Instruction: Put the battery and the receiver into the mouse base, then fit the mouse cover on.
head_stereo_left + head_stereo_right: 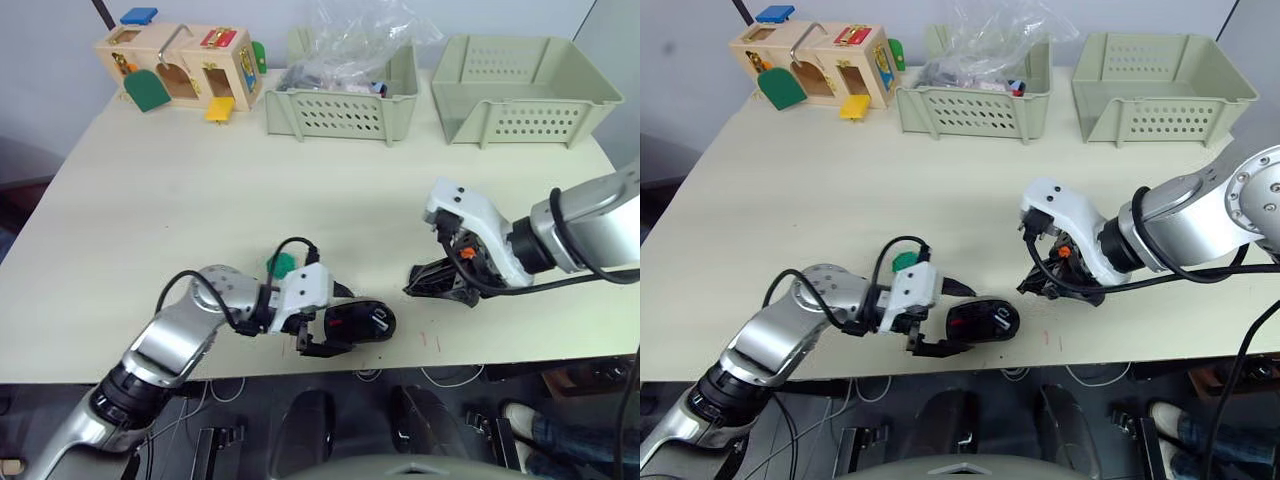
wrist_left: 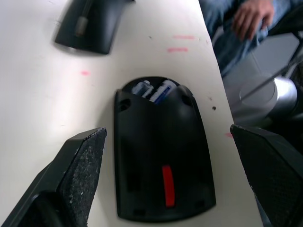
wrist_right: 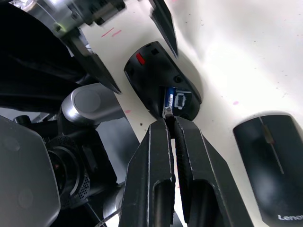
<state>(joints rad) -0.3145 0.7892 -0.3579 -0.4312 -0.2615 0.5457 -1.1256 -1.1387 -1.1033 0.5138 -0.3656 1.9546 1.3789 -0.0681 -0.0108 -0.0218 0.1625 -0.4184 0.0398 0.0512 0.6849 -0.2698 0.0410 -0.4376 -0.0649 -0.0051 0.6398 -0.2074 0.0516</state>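
Observation:
The black mouse base (image 1: 362, 322) with its red mark lies near the table's front edge. The white and blue battery (image 2: 159, 90) rests in the hollow at one end of it. My left gripper (image 1: 338, 318) is open, one finger on each side of the base, touching nothing. The glossy mouse cover (image 3: 271, 158) lies on the table to the right of the base. My right gripper (image 3: 171, 124) is beside the cover and points toward the base, its fingers (image 3: 156, 156) pressed shut; nothing shows between them. The receiver is in the hollow beside the battery.
A green round disc (image 1: 283, 263) lies behind my left wrist. Along the far edge stand a wooden toy box (image 1: 180, 68), a bin (image 1: 340, 110) with a plastic bag and a bare bin (image 1: 525, 95). A person's hand (image 2: 251, 16) shows beyond the table edge.

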